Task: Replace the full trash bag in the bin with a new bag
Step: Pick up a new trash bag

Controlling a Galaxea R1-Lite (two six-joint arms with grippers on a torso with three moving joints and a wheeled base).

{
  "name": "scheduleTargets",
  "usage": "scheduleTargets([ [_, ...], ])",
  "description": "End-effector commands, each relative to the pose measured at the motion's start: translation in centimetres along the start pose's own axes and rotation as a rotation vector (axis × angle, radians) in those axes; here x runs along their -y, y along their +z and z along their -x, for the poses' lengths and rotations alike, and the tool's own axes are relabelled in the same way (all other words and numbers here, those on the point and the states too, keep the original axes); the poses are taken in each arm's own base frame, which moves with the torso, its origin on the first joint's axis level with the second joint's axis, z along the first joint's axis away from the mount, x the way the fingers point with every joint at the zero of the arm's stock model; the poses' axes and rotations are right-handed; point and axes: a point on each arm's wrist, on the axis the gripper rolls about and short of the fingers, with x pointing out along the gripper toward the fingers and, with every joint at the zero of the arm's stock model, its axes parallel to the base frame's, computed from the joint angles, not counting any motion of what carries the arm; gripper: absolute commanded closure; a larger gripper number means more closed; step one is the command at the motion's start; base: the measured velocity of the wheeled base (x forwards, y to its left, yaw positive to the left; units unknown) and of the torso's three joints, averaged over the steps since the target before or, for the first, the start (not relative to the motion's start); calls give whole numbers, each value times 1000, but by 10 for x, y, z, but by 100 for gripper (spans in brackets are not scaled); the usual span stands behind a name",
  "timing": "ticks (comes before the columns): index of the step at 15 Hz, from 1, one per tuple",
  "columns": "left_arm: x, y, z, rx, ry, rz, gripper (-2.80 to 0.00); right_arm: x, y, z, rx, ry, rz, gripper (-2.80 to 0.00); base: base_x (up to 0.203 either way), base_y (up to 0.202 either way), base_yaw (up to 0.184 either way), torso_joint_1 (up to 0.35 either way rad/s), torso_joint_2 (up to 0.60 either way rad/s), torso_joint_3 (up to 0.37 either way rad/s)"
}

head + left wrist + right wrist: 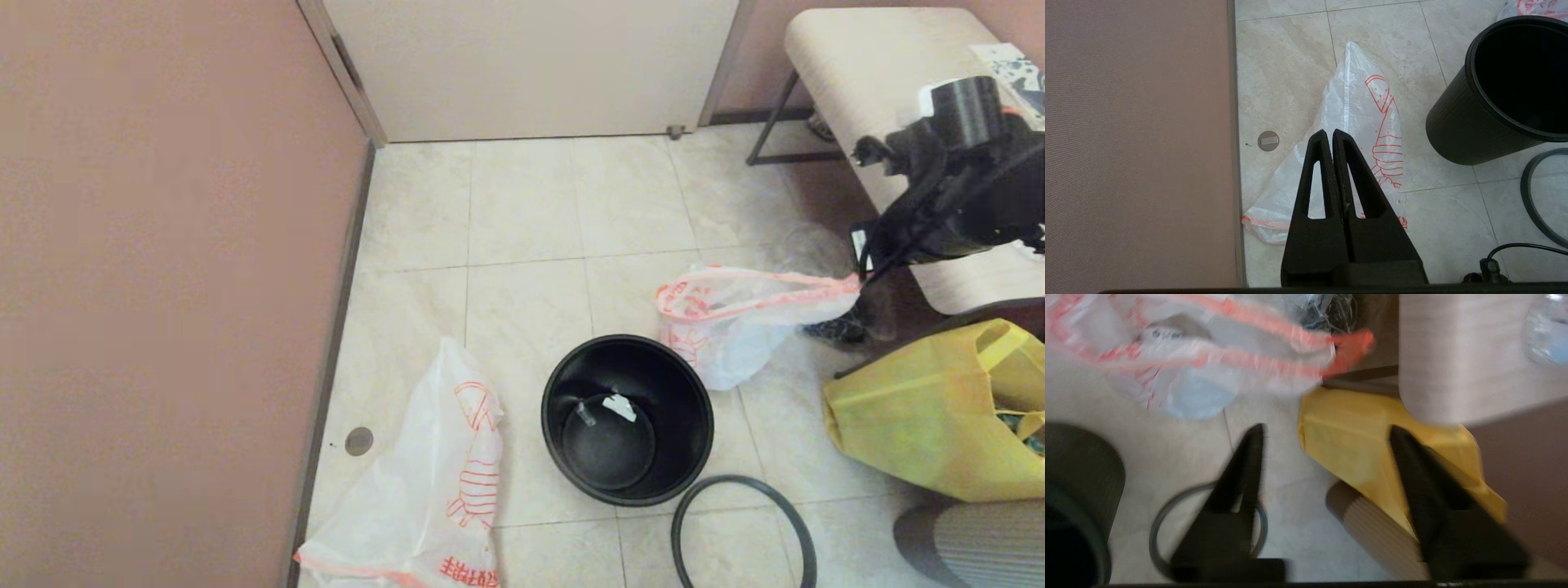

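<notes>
The black bin (pixel 682 408) stands upright on the tiled floor with no bag in it and a white scrap at its bottom. Its dark grey rim ring (pixel 739 482) lies flat beside it. The new bag (pixel 424 490) lies limp on the floor by the wall. My left gripper (pixel 1329 132) hovers shut above the new bag (pixel 1355 102), holding nothing. The bulging full bag (pixel 735 335) sits beyond the bin, its pink hem stretched toward my right arm (pixel 955 188). My right gripper (pixel 1327 430) is open and empty, short of that full bag (pixel 1180 388).
A brown wall (pixel 163 286) runs along the left and a door (pixel 531 65) closes the far end. At the right stand a bench (pixel 865 73), a yellow bag (pixel 922 425) and a ribbed beige cylinder (pixel 980 539). A round floor cap (pixel 358 441) sits near the wall.
</notes>
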Motion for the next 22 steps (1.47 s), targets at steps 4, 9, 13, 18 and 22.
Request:
scheduleTargets([
  [4, 0, -1, 0, -4, 0, 0, 0, 49, -25, 139, 186, 34, -45, 0, 0, 0, 0, 0, 0, 0],
  [9, 0, -1, 0, -4, -1, 0, 0, 123, -81, 242, 387, 119, -158, 0, 0, 0, 0, 0, 0, 0],
  [13, 0, -1, 0, -4, 0, 0, 0, 159, -145, 281, 437, 86, -226, 0, 0, 0, 0, 0, 0, 0],
  [18, 0, -1, 0, -4, 0, 1, 0, 155, -240, 297, 394, -18, -285, 0, 0, 0, 0, 0, 0, 0],
  [22, 0, -1, 0, -4, -1, 0, 0, 130, -310, 286, 410, 106, -266, 0, 0, 0, 0, 0, 0, 0],
])
